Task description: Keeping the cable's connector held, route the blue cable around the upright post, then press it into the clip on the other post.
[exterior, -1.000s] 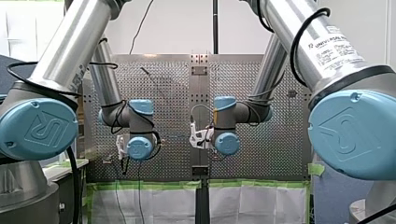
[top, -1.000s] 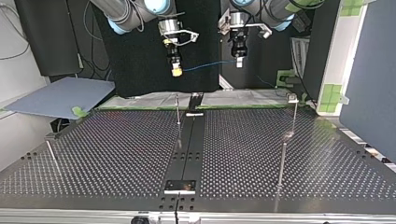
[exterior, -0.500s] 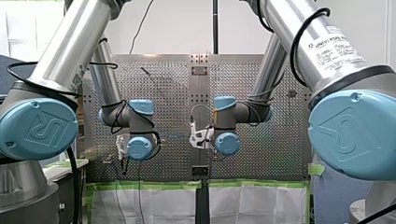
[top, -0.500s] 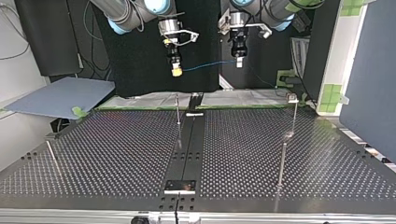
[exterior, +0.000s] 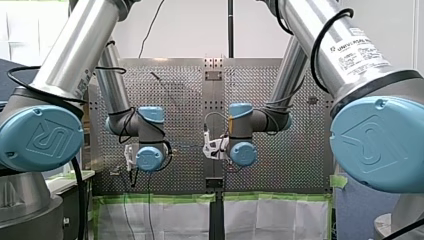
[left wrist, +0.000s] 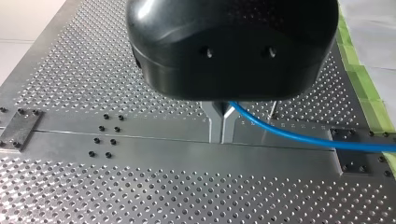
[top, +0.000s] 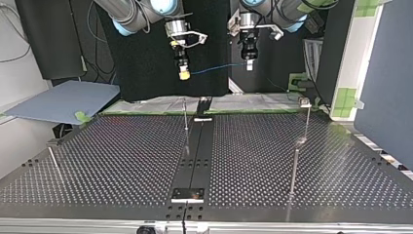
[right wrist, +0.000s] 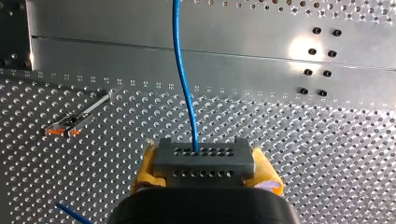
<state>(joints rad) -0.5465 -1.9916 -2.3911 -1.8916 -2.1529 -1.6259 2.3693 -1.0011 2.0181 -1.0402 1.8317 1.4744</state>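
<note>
Both grippers hang high above the perforated table (top: 122,161). In the top view my right gripper (top: 183,74), with yellow pads, is at the left, and my left gripper (top: 249,65) is at the right. The blue cable (top: 214,69) spans the gap between them. In the right wrist view my right gripper (right wrist: 204,164) is shut on the grey connector (right wrist: 204,156), from which the blue cable (right wrist: 183,70) runs ahead. In the left wrist view my left gripper (left wrist: 222,122) is shut on the blue cable (left wrist: 299,137), which trails off sideways.
Thin upright posts stand on the table: one at the middle back (top: 185,116), one with a head piece at the back right (top: 307,114), one nearer at the right (top: 294,168) and a short one at the left (top: 53,161). A dark centre rail (top: 197,156) runs front to back.
</note>
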